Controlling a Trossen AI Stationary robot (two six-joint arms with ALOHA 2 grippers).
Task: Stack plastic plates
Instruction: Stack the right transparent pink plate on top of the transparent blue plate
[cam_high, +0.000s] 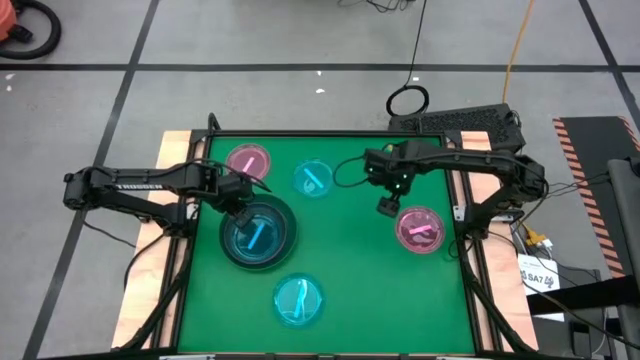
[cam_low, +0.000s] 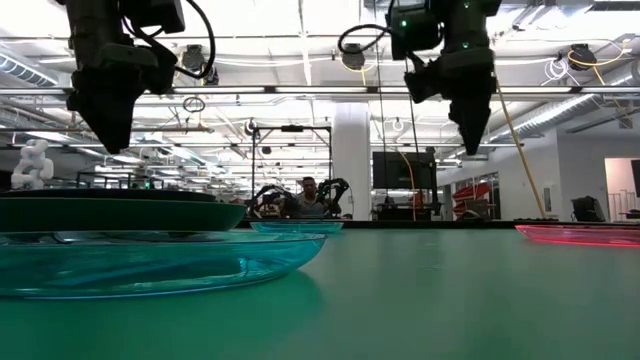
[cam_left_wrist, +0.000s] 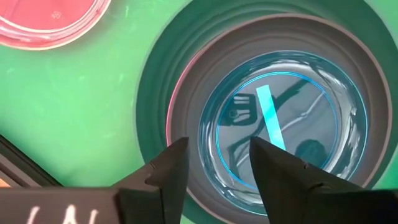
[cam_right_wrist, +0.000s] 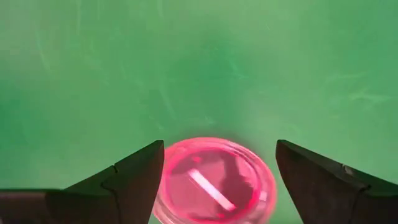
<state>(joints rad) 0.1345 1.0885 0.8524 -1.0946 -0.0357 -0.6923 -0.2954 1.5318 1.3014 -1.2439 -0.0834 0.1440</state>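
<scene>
A dark grey plate stack (cam_high: 258, 233) sits left of the table's centre, with a translucent cyan plate (cam_left_wrist: 280, 124) lying inside it and a thin pink edge (cam_left_wrist: 176, 90) showing at its rim. My left gripper (cam_left_wrist: 217, 163) hovers open above the far left rim of that cyan plate, clear of it in the low view (cam_low: 105, 130). My right gripper (cam_right_wrist: 217, 165) is open wide and hangs in the air (cam_low: 475, 130) over the green mat beside a translucent pink plate (cam_right_wrist: 214, 180). Loose on the mat are another pink plate (cam_high: 248, 160) and two cyan plates (cam_high: 313, 178), (cam_high: 298, 298).
The green mat (cam_high: 350, 270) has bare room in its middle and near right. Its wooden border (cam_high: 150, 290) and the arm bases flank it. Cables and a dark box (cam_high: 470, 122) lie beyond the far edge. A person (cam_low: 308, 200) sits far behind in the room.
</scene>
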